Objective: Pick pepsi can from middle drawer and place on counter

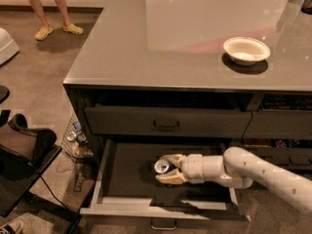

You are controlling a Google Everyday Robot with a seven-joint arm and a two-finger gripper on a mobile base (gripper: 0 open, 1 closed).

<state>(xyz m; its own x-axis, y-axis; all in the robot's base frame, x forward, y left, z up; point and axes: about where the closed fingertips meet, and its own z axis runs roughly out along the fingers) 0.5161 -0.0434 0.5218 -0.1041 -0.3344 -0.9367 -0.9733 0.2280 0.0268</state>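
Observation:
The middle drawer [124, 167] stands pulled open below the counter [146, 48], with a dark flat interior and a pale front rim. The pepsi can [161, 166] sits inside it near the centre, its silver top in view and its dark body mostly hidden. My gripper [165, 169] reaches in from the right on a white arm. Its two pale fingers [171, 158] lie on either side of the can and hold it, low over the drawer floor.
A white bowl [246, 50] sits on the counter at right. The like drawer above [165, 122] is closed. Narrower drawers are at right [278, 126]. A wire basket with bottles [73, 138] and a dark chair [22, 155] stand on the floor at left. A person's legs [48, 9] are at far left.

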